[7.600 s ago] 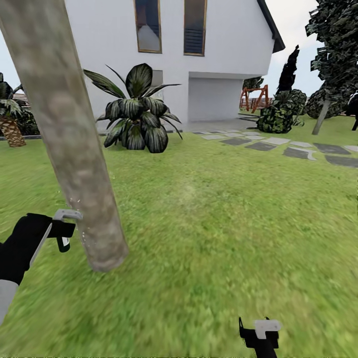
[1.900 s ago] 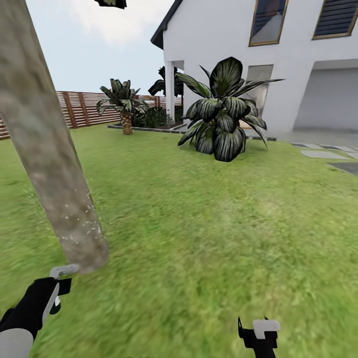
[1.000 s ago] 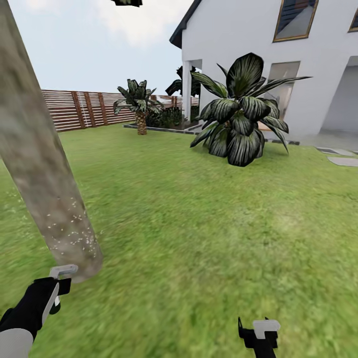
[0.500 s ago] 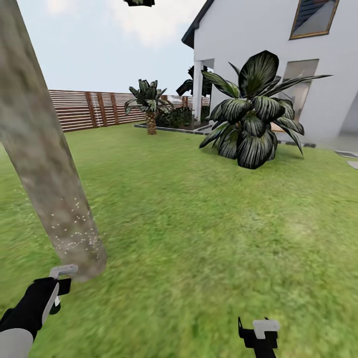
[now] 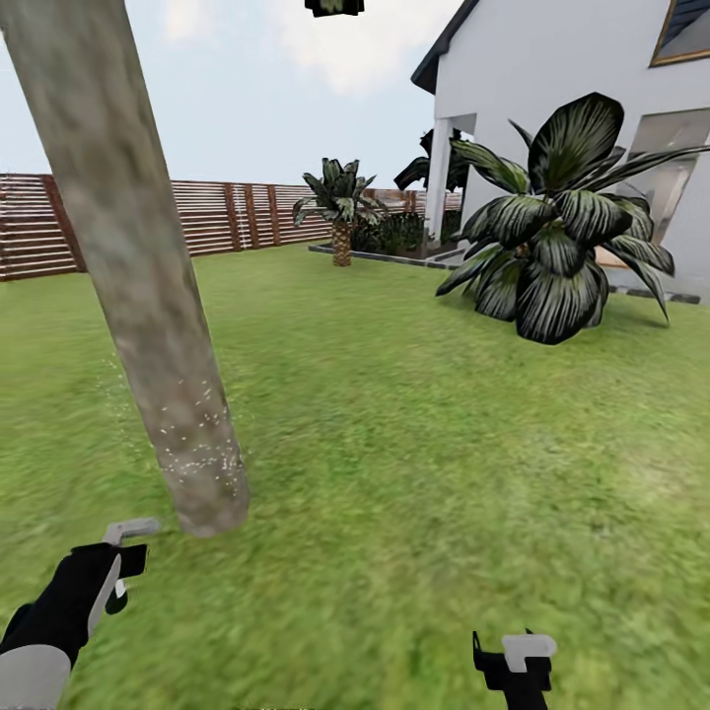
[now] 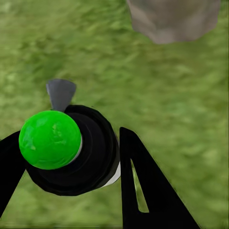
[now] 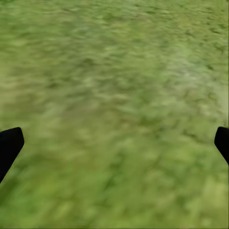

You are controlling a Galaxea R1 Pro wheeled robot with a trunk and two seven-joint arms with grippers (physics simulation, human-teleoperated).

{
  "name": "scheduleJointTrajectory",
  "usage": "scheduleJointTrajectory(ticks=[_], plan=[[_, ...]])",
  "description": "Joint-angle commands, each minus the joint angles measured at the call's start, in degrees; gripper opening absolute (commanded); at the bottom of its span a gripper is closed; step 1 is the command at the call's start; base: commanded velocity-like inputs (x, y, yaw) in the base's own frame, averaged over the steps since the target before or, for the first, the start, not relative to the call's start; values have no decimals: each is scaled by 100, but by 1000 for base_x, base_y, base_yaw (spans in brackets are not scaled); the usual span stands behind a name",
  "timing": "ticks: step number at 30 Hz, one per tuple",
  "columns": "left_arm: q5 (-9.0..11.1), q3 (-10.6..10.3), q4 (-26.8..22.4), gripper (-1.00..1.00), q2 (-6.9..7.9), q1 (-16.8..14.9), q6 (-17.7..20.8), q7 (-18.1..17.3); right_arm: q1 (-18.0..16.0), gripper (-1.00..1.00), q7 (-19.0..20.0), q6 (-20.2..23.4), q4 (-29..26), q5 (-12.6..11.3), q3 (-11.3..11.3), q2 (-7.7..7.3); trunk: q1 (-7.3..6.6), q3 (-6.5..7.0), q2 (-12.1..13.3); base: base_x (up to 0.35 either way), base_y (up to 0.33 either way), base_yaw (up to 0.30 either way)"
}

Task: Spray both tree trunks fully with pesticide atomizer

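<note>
my left gripper (image 5: 123, 562) is low at my left in the head view, just beside the foot of the tree trunk (image 5: 148, 286), which leans and carries white specks low down.

in the left wrist view both fingers (image 6: 143, 191) are clamped on the sprayer (image 6: 71, 148), green cap toward the camera, grey nozzle toward the trunk. it looks light, stiff and smooth; hold its round body.

in the right wrist view my right gripper (image 7: 114, 143) is spread wide over grass (image 7: 114, 86).
</note>
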Motion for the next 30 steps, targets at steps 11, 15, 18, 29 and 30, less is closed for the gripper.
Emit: scheduleJointTrajectory(ticks=[11, 15, 18, 29, 30], plan=[[6, -729, -929, -100, -82, -205, 500, -3, 0, 100, -4, 1, 0, 0, 1, -2, 0, 0, 0, -78, 9, 188], [9, -1118, -954, -100, -171, -925, 1187, -84, 0, 100, -4, -1, -1, 0, 1, -4, 0, 0, 0, -1, 0, 3], [13, -1206, -1021, -100, -108, -994, 1520, -113, 0, 100, -4, 1, 0, 0, 1, -2, 0, 0, 0, 112, 21, 0], [11, -1192, -1050, -100, 276, -1007, 1569, -176, 0, 100, -4, -2, 0, 0, 1, -2, 0, 0, 0, 140, 43, 0], [15, -1188, -1050, -100, 351, -1007, 1567, -254, 0, 100, -4, -1, 0, 0, 1, -2, 0, 0, 0, 1, 0, 0]])
